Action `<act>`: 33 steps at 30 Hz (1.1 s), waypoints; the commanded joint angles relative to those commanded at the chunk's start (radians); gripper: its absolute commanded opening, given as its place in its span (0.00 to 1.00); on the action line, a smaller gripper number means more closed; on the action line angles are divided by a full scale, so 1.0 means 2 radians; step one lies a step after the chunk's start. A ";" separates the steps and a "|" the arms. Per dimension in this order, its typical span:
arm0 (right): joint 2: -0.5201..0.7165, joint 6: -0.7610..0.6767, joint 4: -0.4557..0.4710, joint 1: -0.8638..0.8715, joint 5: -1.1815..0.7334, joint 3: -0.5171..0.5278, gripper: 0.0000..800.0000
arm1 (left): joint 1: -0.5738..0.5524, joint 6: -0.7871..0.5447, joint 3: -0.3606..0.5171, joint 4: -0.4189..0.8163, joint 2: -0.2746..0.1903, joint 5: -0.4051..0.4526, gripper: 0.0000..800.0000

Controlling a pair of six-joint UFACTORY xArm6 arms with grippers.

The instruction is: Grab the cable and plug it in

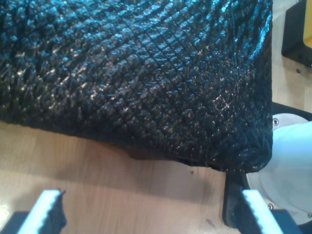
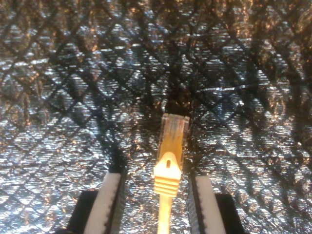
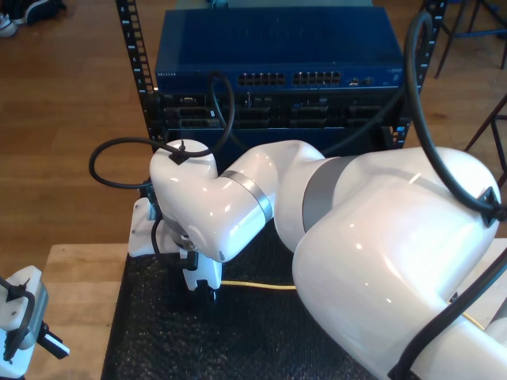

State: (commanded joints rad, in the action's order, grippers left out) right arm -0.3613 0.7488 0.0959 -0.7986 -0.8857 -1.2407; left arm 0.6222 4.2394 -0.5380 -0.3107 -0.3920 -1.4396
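Second wrist view: cable (image 2: pixel 171 146) between open tool (image 2: pixel 158 204) fingers.

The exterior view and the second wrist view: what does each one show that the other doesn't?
The exterior view alone shows the blue rack-mounted network switch with its rows of ports, the big white arm and the wooden tabletop. The second wrist view alone shows the small clear plastic plug between the white fingers of my second gripper, jaws apart beside it. Both show the thin yellow network cable lying on the black textured mat.
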 joint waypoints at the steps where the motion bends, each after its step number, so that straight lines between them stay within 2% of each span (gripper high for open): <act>1: 0.001 0.000 0.000 0.000 0.000 0.000 0.38 | 0.000 0.000 0.000 0.000 0.000 0.000 1.00; 7: 0.001 0.000 0.000 0.000 0.000 0.000 0.30 | 0.000 0.000 0.000 0.000 0.000 0.000 1.00; 19: 0.000 0.000 0.000 0.000 0.000 0.000 0.28 | 0.000 0.001 0.000 0.000 0.000 0.000 1.00; 21: 0.000 0.000 0.000 0.000 0.000 0.000 0.24 | 0.000 0.000 0.000 0.000 0.000 0.000 1.00; 33: 0.000 -0.007 0.001 0.000 0.000 0.000 0.16 | 0.000 0.000 0.000 0.000 0.001 -0.001 1.00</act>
State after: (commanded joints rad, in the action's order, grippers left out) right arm -0.3613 0.7350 0.0974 -0.7986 -0.8857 -1.2407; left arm 0.6222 4.2394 -0.5380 -0.3107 -0.3905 -1.4411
